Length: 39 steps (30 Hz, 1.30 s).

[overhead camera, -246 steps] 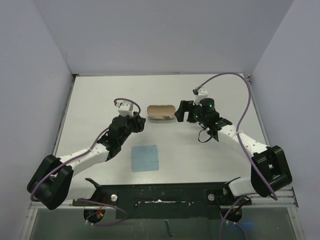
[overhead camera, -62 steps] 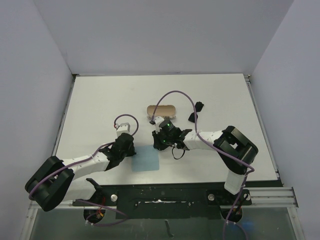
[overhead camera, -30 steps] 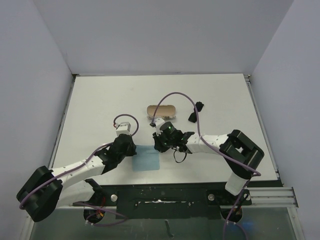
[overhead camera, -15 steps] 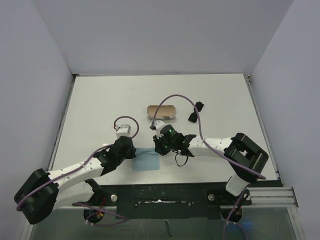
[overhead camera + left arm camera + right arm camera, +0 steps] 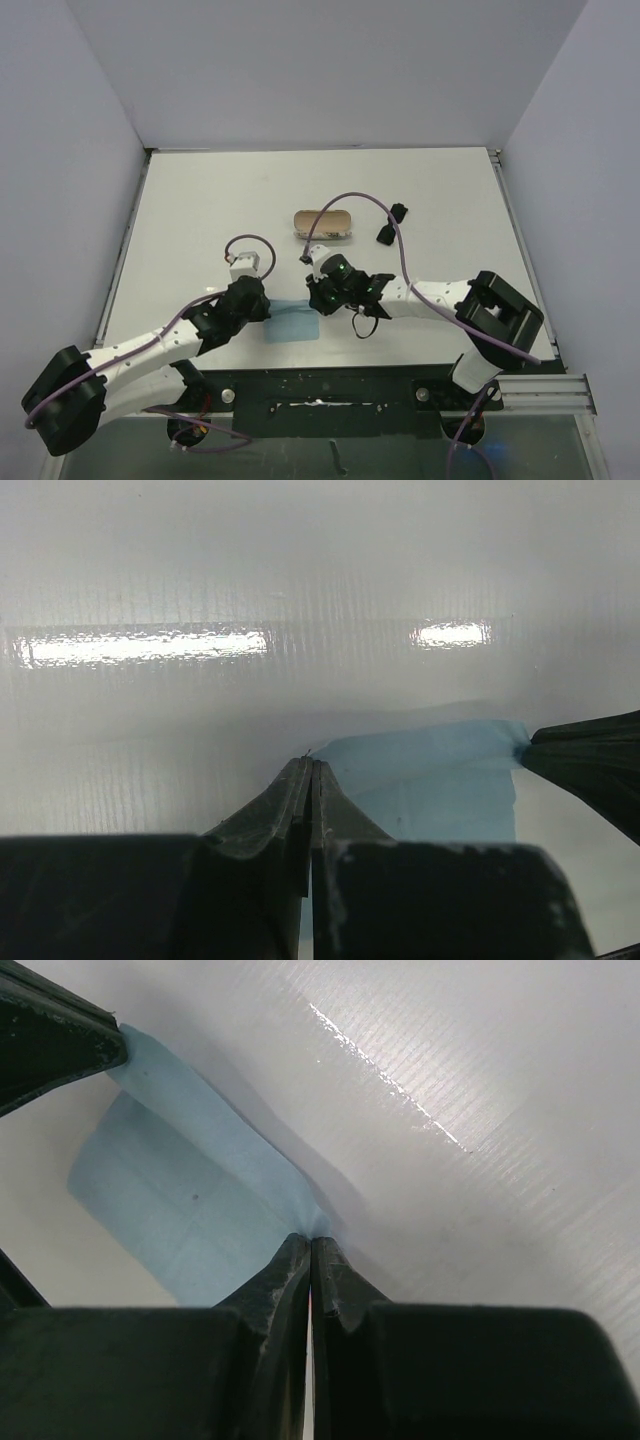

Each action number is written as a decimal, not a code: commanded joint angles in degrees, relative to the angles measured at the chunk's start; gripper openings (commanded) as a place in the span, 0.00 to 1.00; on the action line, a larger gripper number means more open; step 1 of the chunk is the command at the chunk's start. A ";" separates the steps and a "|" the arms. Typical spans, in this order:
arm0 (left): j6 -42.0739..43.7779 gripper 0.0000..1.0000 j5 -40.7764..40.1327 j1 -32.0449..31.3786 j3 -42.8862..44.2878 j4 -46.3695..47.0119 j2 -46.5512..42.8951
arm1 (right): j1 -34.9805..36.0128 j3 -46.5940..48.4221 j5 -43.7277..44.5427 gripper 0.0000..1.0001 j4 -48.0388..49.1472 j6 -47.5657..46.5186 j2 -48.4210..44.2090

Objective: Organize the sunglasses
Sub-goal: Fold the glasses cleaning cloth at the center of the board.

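Sunglasses (image 5: 385, 235) lay far on the table, just right of case (image 5: 322, 223), untouched | left gripper (image 5: 309, 780) and right gripper (image 5: 310, 1250) each pinched tight on a far corner of cloth (image 5: 440, 780) | judged light, rigid, slick-lensed, with thin fragile arms | best grasped at bridge or frame rim

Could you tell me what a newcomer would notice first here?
Near the front middle, the left gripper and right gripper each pinch a far corner of the light blue cloth. Behind them lies the open case, black sunglasses to its right.
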 commanded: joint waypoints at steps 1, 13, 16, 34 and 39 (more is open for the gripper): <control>-1.37 0.00 -1.03 -0.71 0.14 -0.76 -1.40 | 0.98 -0.80 1.25 0.00 1.29 0.92 -2.95; -3.50 0.00 -1.54 -2.63 -0.67 -3.19 -2.71 | 2.23 -2.57 1.99 0.00 1.31 2.03 -4.22; -4.04 0.00 -1.68 -2.92 -1.14 -4.07 -3.53 | 2.37 -3.03 2.17 0.00 1.25 2.23 -4.42; -5.45 0.00 -1.68 -4.33 -1.47 -5.31 -5.13 | 4.07 -3.68 3.17 0.00 1.24 2.91 -5.07; -6.14 0.00 -1.86 -5.12 -1.74 -5.22 -4.94 | 4.26 -3.82 3.40 0.00 1.29 3.08 -5.07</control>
